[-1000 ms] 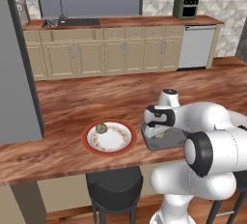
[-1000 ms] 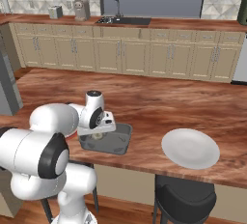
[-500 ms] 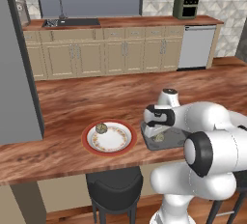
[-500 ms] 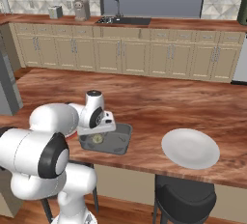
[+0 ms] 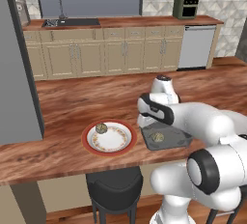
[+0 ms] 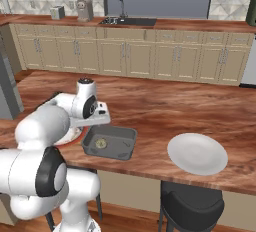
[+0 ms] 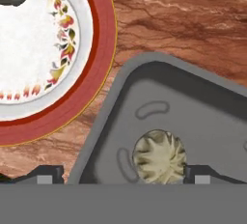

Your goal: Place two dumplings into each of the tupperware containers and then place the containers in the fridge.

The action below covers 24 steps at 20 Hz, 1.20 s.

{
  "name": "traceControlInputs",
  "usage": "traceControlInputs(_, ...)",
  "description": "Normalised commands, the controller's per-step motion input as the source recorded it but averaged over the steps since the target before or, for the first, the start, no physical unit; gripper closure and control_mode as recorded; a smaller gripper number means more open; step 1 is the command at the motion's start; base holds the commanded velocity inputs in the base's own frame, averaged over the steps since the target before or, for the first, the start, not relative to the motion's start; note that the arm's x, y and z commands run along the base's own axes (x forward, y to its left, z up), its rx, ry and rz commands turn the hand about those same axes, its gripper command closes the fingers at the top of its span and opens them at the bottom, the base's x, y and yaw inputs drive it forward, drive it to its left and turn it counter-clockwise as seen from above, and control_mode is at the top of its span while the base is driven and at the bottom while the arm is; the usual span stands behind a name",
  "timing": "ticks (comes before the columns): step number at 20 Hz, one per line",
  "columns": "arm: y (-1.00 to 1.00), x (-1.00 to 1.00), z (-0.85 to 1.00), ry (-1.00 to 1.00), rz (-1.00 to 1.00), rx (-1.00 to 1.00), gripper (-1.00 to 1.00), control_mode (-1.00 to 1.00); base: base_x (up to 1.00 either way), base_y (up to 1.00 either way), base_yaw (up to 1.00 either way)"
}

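Between wide-open, empty jaws point(image 7: 123, 175), dumpling point(image 7: 159, 157) lies in dark grey container point(image 7: 202, 117).

1. Both base views are evenly and brightly lit, with soft, diffuse light and no visible lamp or window as its source.
2. Shadows are faint: a soft dark patch lies under the counter overhang point(image 5: 62, 167) in the lower part of the frame, around the stool point(image 5: 115, 185).
3. The white arm point(image 6: 47, 123) shows gentle shading on its rounded shells, brighter on top, which suggests light from above.
4. No glare or blown-out highlights appear; the round white plate point(image 6: 197, 153) stays pale without sparkle.
5. Edges look slightly soft and pixelated throughout, with rendered textures.
6. The hand view is flatly lit and coarse; the wood grain point(image 7: 183, 20) looks smeared, and the dark grey container point(image 7: 193, 112) shows dark shadow along its inner walls.
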Motion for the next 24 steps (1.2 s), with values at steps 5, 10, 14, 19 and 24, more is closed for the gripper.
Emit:
traceControlInputs(5,0.78,0.0,0.25,0.01,0.03,0.0,-1.0,-1.0,0.0,0.0,0.0)
traceControlInputs(10,0.83,0.0,0.09,0.05,0.01,0.0,-1.0,-1.0,0.0,0.0,0.0)
traceControlInputs(14,0.87,0.02,0.0,0.06,0.0,0.0,-1.0,-1.0,0.0,0.0,0.0)
traceControlInputs(19,0.45,0.29,-0.05,0.01,0.0,0.0,-1.0,-1.0,0.0,0.0,0.0)
traceControlInputs(24,0.35,0.24,-0.31,0.0,0.0,0.0,-1.0,-1.0,0.0,0.0,0.0)
